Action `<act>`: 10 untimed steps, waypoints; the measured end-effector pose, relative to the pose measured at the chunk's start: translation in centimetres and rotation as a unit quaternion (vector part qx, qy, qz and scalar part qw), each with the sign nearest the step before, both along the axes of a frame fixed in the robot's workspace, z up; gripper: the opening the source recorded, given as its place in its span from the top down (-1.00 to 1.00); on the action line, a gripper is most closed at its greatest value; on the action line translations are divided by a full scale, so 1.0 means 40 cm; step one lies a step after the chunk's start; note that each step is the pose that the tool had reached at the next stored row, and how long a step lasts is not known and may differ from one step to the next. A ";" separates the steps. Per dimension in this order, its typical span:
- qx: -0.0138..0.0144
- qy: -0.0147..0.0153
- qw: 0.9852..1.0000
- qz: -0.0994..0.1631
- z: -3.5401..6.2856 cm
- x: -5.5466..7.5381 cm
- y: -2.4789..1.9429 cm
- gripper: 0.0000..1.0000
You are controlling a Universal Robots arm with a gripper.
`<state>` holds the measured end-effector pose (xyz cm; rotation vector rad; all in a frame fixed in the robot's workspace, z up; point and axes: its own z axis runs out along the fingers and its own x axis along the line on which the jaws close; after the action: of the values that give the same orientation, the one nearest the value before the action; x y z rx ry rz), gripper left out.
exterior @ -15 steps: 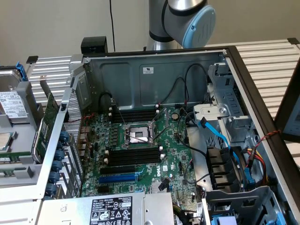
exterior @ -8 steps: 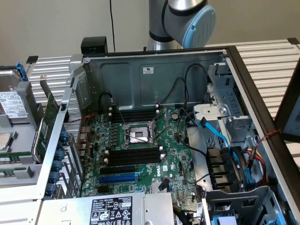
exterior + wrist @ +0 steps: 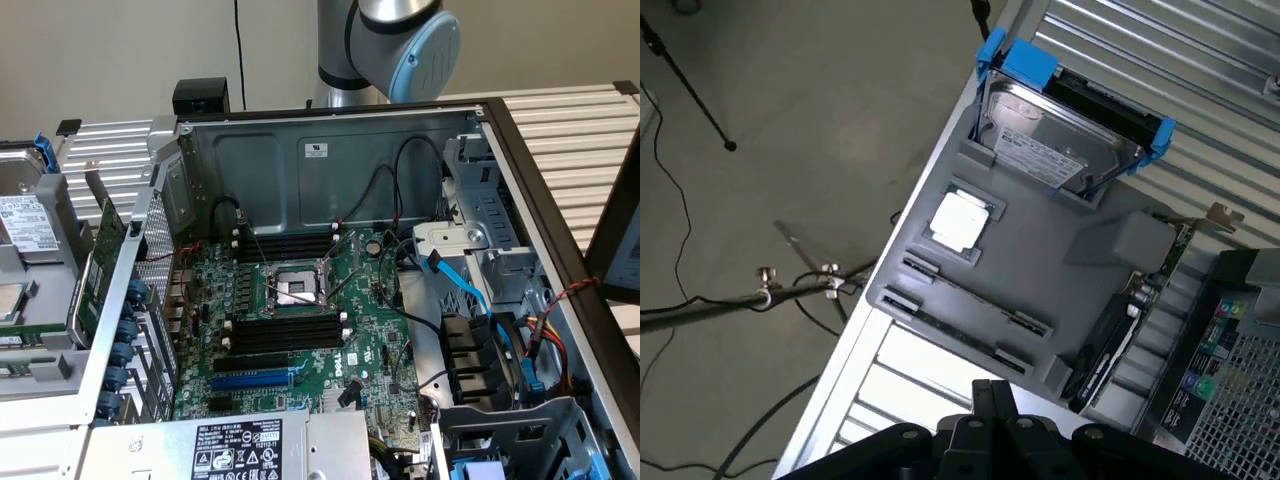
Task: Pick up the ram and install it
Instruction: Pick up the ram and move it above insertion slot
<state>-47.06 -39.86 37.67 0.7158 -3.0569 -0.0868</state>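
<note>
Gripper [image 3: 992,388] is pinched shut with nothing in it, hanging over the gray tray [image 3: 1060,260] — the ram [image 3: 970,293] looks like that thin stick on edge just past the fingertips, lying roughly crosswise to them.

Ram [image 3: 975,295], thin stick, edge-up in grey tray [image 3: 1040,250] slot

Picture edges cut off the arm [image 3: 400,45] and most of the hand [image 3: 992,392].
</note>
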 end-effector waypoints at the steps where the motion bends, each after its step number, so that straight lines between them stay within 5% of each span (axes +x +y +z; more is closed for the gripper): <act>1: 0.000 0.000 1.000 0.009 0.000 0.000 0.000 0.79; 5: 0.000 0.000 0.999 0.045 -0.002 0.000 0.000 0.79; 10: 0.000 0.000 0.996 0.090 -0.005 0.000 0.000 0.79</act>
<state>-47.06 -39.86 37.46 0.9876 -2.9750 -0.0862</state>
